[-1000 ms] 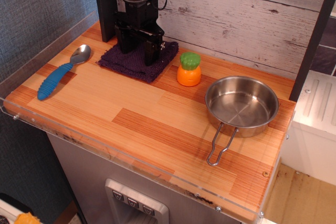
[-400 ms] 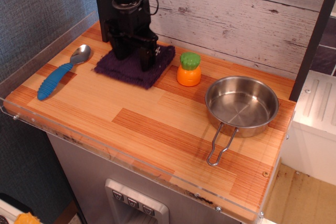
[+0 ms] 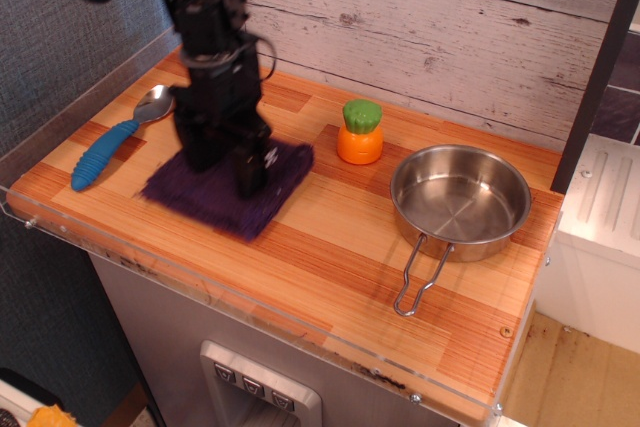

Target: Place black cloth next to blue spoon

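The black cloth [image 3: 205,202], a dark purple knitted square, lies flat on the wooden counter's left-centre. My gripper [image 3: 225,175] stands on top of it, fingers down and pressed into the fabric; the image is blurred and I cannot tell how the jaws stand. The blue spoon [image 3: 112,139], with a silver bowl and ribbed blue handle, lies to the left of the cloth near the counter's left edge, a short gap away.
An orange toy with a green top [image 3: 360,133] stands behind and to the right of the cloth. A steel pan [image 3: 459,197] with a wire handle sits at the right. A clear plastic rim [image 3: 200,292] runs along the counter's front and left edges.
The gripper and the cloth have moved together from the back of the counter toward the front and left, closer to the spoon's handle.
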`<state>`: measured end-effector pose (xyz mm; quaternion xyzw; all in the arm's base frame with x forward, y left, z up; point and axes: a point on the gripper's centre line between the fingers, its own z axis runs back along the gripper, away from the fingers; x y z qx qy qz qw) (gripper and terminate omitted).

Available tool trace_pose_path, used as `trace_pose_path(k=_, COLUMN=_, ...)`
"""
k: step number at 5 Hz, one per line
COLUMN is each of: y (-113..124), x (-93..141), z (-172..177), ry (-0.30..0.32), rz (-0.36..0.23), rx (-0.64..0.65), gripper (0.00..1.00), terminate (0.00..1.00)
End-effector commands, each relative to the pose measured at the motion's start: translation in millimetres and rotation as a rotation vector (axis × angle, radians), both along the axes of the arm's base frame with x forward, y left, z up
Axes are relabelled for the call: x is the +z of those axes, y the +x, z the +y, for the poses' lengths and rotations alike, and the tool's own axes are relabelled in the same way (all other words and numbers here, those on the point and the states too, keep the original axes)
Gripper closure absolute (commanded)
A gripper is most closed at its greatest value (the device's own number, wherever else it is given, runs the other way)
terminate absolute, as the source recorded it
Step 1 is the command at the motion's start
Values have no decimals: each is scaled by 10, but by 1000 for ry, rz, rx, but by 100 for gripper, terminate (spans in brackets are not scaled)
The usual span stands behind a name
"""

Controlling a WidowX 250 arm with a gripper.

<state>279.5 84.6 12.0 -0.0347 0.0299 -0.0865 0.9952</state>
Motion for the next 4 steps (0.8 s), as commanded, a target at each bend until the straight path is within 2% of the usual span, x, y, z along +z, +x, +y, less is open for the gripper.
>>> trace_pose_path(k=1, y=-342, x=86, z=30, ry=-39, rz=4, rx=-24, gripper=0, terminate=0)
trace_pose_path(k=2, y=-304, x=171, z=19, ry=-51, rz=-26, rx=-38, gripper=0, terminate=0)
trace_pose_path(k=3, y=-135, x=548, z=-151, ry=-30, rz=-108, rx=-81, gripper=0, terminate=0)
trace_pose_path(k=4, y=-157, x=968, z=-319, ry=19, rz=-168, rx=-112, gripper=0, terminate=0)
